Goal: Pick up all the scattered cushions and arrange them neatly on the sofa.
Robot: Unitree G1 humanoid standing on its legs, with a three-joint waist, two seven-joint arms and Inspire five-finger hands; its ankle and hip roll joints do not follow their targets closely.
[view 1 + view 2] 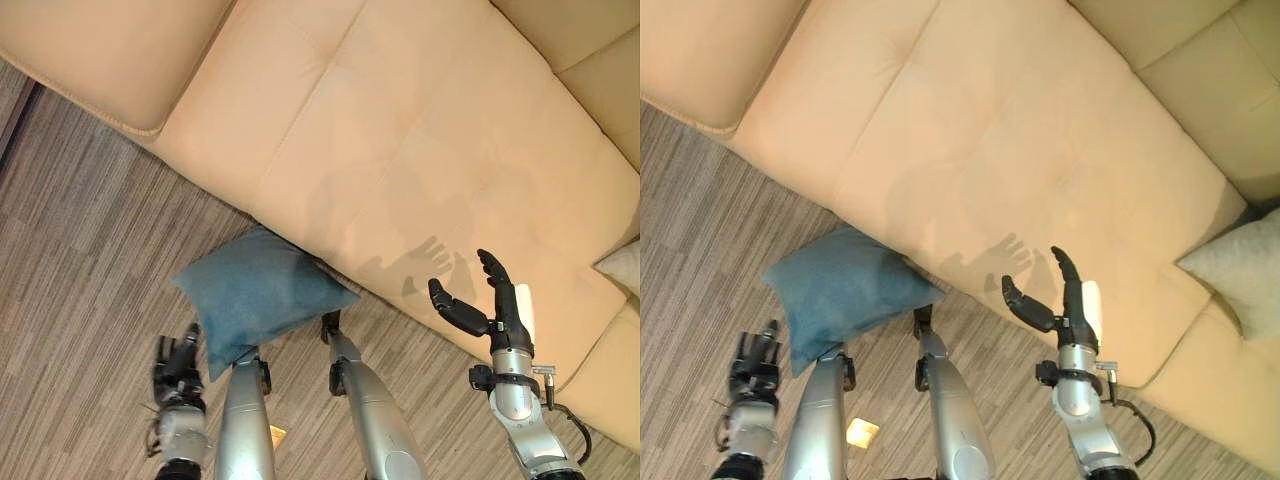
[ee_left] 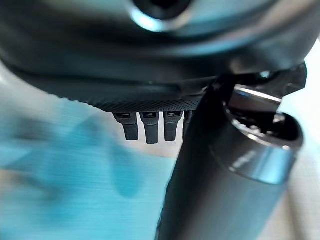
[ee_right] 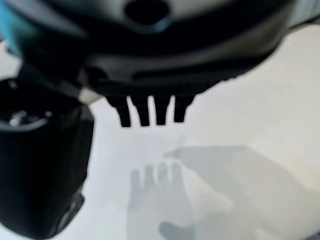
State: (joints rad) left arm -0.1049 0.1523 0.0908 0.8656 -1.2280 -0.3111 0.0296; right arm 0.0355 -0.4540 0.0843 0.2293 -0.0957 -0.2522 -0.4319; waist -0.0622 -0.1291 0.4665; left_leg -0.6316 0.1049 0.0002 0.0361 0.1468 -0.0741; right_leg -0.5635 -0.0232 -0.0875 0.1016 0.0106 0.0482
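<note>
A blue cushion (image 1: pixel 260 295) lies on the striped carpet, its far corner against the front of the beige sofa (image 1: pixel 400 130). My left hand (image 1: pixel 178 362) hovers low over the floor just left of the cushion, fingers relaxed and holding nothing. Past its fingers (image 2: pixel 150 131) the left wrist view shows the blue cushion (image 2: pixel 60 175). My right hand (image 1: pixel 1065 300) is open above the sofa seat's front edge, fingers straight and thumb spread, casting its shadow on the seat (image 3: pixel 250 125). A pale grey cushion (image 1: pixel 1240 270) rests on the sofa at the right edge.
The sofa runs diagonally from upper left to lower right, with a wide bare seat. Its low padded end section (image 1: pixel 110 50) lies at the upper left. Striped carpet (image 1: pixel 90 220) covers the floor on the left. A small yellow patch (image 1: pixel 862 432) shows on the carpet near me.
</note>
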